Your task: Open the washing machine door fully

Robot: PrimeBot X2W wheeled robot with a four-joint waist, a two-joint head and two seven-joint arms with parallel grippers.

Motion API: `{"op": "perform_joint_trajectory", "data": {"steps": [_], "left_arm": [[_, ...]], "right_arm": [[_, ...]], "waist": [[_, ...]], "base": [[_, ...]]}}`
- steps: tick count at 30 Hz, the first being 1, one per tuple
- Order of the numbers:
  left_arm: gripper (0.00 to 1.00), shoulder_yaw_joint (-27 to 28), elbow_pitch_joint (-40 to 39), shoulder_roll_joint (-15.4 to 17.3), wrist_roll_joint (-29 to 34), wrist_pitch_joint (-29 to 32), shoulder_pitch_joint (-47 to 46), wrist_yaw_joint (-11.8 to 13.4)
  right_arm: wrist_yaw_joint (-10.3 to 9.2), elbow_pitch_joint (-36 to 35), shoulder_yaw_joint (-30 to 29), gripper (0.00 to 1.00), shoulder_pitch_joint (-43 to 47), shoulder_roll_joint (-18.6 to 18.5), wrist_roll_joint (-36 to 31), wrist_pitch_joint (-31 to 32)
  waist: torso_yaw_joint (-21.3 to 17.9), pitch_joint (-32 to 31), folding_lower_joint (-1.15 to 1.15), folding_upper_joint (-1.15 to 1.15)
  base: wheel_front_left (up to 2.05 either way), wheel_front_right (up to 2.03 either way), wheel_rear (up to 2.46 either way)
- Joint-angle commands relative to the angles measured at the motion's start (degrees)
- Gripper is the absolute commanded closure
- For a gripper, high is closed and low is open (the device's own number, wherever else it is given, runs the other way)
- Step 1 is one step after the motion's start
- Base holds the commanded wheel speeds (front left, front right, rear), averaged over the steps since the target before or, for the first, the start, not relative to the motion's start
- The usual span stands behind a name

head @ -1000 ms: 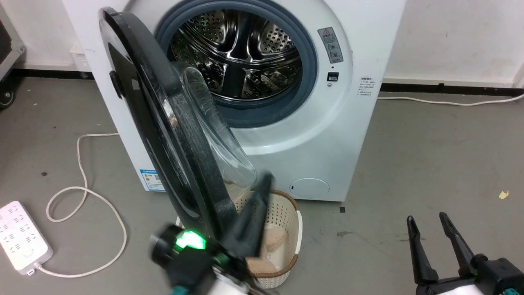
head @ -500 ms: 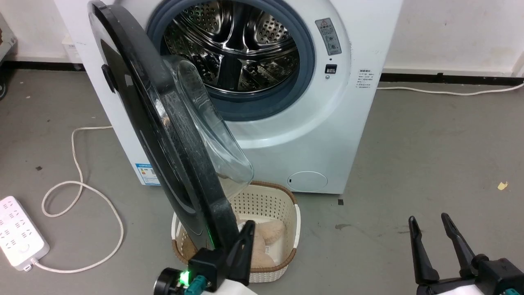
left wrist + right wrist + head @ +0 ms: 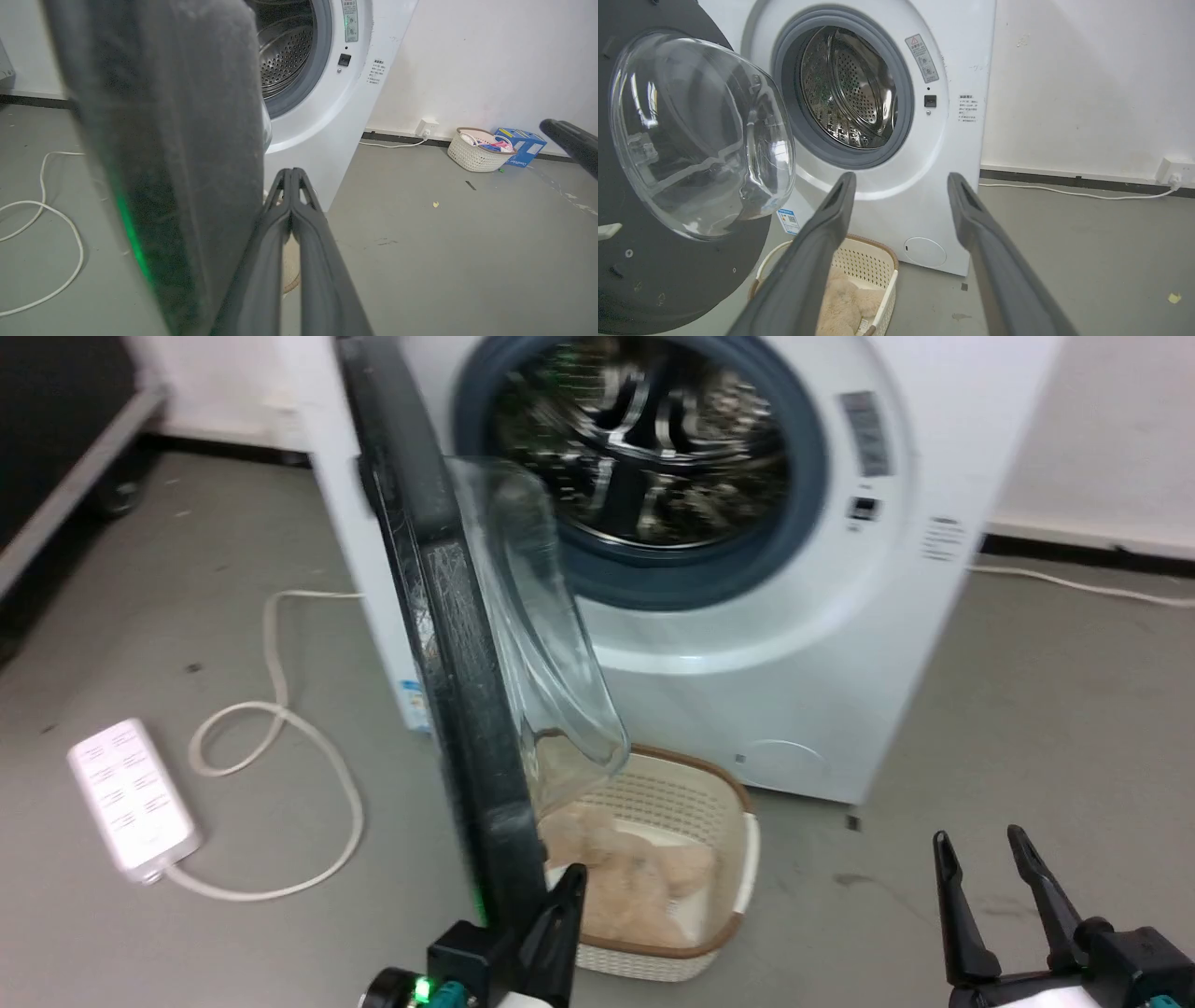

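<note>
Door [image 3: 448,644] just left of left gripper [image 3: 290,173], fingers pressed together, empty. Right gripper [image 3: 901,179] spread, idle. Door likely heavy, rigid; glass [image 3: 700,135] slick, fragile: push on black rim [image 3: 668,280].

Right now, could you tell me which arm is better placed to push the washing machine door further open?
Left. The left gripper, jaws shut, sits beside the lower edge of the washing machine door, on its glass-bowl side. The right gripper, jaws open, hangs over the floor, well clear of it.

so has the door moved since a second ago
yes, the door swung wider open: its lower edge now sits further left of the oval flap and basket, even allowing for camera shift.
</note>
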Motion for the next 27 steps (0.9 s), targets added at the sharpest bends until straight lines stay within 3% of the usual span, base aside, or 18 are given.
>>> {"op": "perform_joint_trajectory", "data": {"steps": [1, 9, 14, 20, 27], "left_arm": [[1.0, 1.2, 0.3, 1.0, -0.4, -0.3, 0.3, 0.8], [1.0, 4.9, 0.3, 4.5, -1.5, 0.0, 0.9, 1.7], [1.0, 9.6, -0.2, 8.3, -2.5, -0.2, -0.2, 2.6], [1.0, 13.3, 0.0, 13.9, -2.9, 2.6, -4.4, 1.8], [1.0, 17.6, 5.3, 20.7, -5.5, 5.9, -10.5, -1.6]], "right_arm": [[0.03, 0.1, -0.1, 0.0, 0.5, 0.2, 0.3, -0.3], [0.03, 0.7, 1.4, 0.0, 0.6, 0.2, 0.1, -0.1], [0.03, 0.5, 2.5, 0.0, -0.3, 0.2, -0.6, 0.4], [0.03, -1.2, 3.6, 0.0, -2.2, 0.2, -2.0, 1.7], [0.03, -2.7, 3.9, 0.0, -4.5, 0.2, -3.8, 3.2]], "waist": [[3.0, -0.4, 0.0, 0.0], [11.3, -0.7, 0.0, 0.0], [13.9, 0.7, 0.0, 0.0], [14.1, 4.6, 0.0, 0.0], [11.9, 10.0, 0.0, 0.0]], "base": [[0.0, 0.0, 0.0], [0.0, 0.0, 0.0], [0.0, 0.0, 0.0], [0.0, 0.0, 0.0], [0.0, 0.0, 0.0]]}}
